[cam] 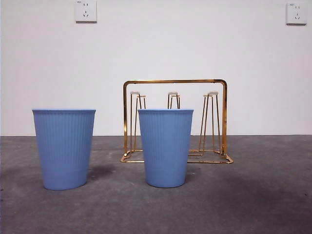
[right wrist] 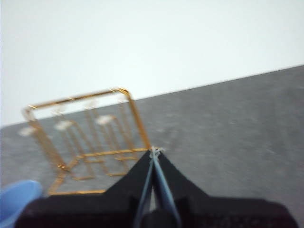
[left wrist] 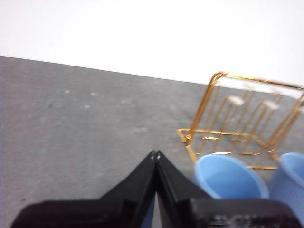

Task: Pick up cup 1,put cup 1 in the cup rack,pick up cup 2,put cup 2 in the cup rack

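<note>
Since both blue cups stand upright and mouth-up on the grey table [cam: 273, 195], you have nothing yet to lift out of a grasp: cup 1 [cam: 64, 148] sits at the left of the front frame, cup 2 [cam: 165, 147] near its centre, and the two are well apart. Their long axes run vertical, and what you can see of their insides looks empty. Behind cup 2, at centre right of the front frame, stands the cup rack [cam: 175, 82], its gold handle frame rising above the cup rims and its prongs all bare.

The relation your next move turns on is this: the left tool [left wrist: 155, 154] has a cup mouth just beside it at the lower right of its own frame, with a second cup at the right edge. The right tool [right wrist: 154, 152] looks mainly at the rack, with only a sliver of blue at its lower left corner. So the left arm is probably the nearer one for the first pick. Both tools have their jaws pressed together, holding nothing; you will need to spread them before closing on a wall or rim.
</note>
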Robot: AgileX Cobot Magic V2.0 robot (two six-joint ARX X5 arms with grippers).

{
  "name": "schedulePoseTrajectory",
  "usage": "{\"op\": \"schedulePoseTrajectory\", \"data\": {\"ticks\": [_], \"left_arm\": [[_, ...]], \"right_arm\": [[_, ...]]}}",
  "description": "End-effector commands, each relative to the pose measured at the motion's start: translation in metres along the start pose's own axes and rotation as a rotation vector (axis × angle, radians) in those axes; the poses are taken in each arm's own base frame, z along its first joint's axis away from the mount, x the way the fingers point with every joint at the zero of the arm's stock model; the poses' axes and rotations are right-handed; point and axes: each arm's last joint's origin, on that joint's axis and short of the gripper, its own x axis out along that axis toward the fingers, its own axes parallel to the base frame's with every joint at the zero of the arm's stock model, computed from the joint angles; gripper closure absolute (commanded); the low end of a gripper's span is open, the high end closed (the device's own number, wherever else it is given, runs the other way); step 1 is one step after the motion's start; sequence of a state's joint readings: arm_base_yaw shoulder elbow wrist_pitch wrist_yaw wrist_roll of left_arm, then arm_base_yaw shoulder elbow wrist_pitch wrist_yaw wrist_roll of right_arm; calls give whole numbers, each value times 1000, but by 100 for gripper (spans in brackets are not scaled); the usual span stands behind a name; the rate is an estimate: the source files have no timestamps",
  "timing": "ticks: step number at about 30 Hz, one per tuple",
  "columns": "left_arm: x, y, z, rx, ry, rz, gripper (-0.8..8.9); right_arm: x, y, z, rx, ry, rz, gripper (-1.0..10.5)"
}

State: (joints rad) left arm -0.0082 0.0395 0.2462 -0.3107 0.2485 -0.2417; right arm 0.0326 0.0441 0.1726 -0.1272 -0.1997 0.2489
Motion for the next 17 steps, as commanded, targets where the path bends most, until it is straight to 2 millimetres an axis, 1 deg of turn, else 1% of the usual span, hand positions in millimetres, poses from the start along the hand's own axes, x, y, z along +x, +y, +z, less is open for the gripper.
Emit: {"op": "schedulePoseTrajectory", "data": {"ticks": [1,5,9,13,17], "left_arm": [[-8,-7,16,-23,9,-44,820],[-19,-18,38,-30,51,-112,820],[-25,-26,56,-48,113,-162,820],[-26,-31,69,-67,190,-204,820],[-24,-35,82,-76,269,-237,820]], "right_arm": [[-3,6,16,49,19,31,956],[-9,14,41,57,105,51,956],[-13,24,70,37,236,79,956],[-16,32,95,1,378,79,956],[-16,38,116,-44,515,82,956]]}}
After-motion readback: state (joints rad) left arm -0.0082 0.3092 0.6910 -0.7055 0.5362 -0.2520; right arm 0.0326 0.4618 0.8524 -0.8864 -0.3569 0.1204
